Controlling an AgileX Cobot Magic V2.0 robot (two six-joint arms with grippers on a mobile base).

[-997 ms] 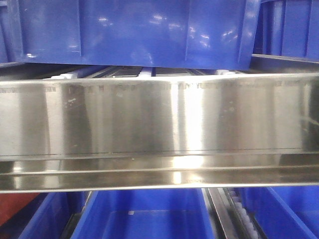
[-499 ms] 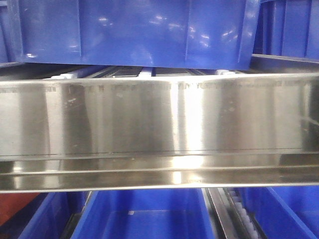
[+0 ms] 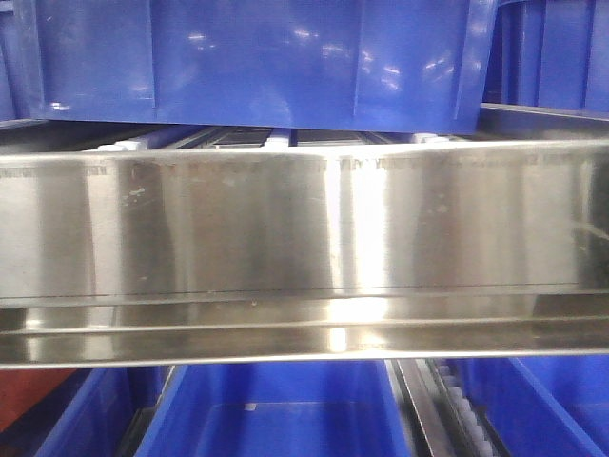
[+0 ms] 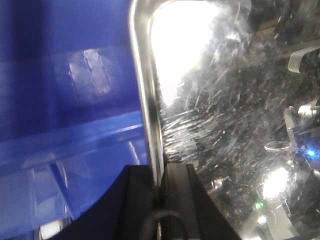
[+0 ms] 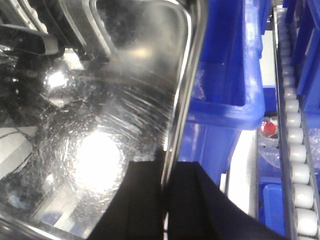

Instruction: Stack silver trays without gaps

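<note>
The long brushed-steel side of a silver tray fills the middle of the front view from edge to edge. An upper blue bin (image 3: 257,62) sits just behind and above it. A lower blue bin (image 3: 276,409) shows beneath it, beside a slanted roller track (image 3: 447,409).

No arm appears in the front view. Both wrist views look closely at a silver tray, scratched and mirror-bright with glaring light spots. Whether they show the same tray cannot be told.

In the left wrist view the silver tray (image 4: 225,125) fills the right half, and its rolled rim (image 4: 145,100) runs up the frame. A blue bin wall (image 4: 75,100) lies to its left. The left pincer (image 4: 161,175) is clenched on that rim, with a black finger on each side.

In the right wrist view the silver tray (image 5: 115,100) fills the left half, next to deep blue bins (image 5: 225,75). The right pincer (image 5: 167,167) is clenched on the tray's edge in the same way. White conveyor rollers (image 5: 295,135) line the far right, with a small red object (image 5: 268,128) beside them.
</note>
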